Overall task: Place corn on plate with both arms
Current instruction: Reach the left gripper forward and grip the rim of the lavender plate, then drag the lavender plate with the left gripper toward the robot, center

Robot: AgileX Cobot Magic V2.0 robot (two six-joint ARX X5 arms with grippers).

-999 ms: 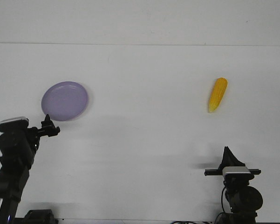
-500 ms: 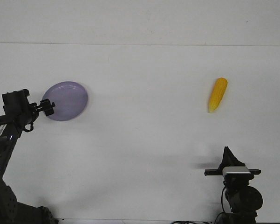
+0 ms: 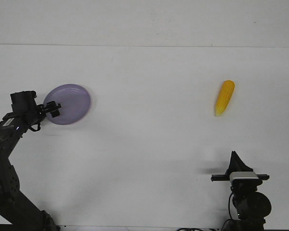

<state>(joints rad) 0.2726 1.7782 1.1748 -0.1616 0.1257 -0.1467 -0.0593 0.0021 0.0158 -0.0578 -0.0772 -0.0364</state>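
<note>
The lavender plate [image 3: 69,103] lies flat on the white table at the left. My left gripper [image 3: 53,107] is at the plate's left rim and its fingertips overlap the rim edge. The jaws are still wide open, not closed on the rim. The yellow corn [image 3: 224,97] lies alone on the table at the right, pointed end toward me. My right gripper [image 3: 235,157] rests low at the front right, well short of the corn, its fingers together in a point and empty.
The white table [image 3: 149,139] ends at a back edge against a white wall [image 3: 144,21]. The right arm's base and camera block [image 3: 244,177] stand at the front edge. Bare tabletop lies between plate and corn.
My left arm has swung down and outward from the front left, and its gripper has reached the plate's left rim. The right arm, the corn and the plate have stayed put.
</note>
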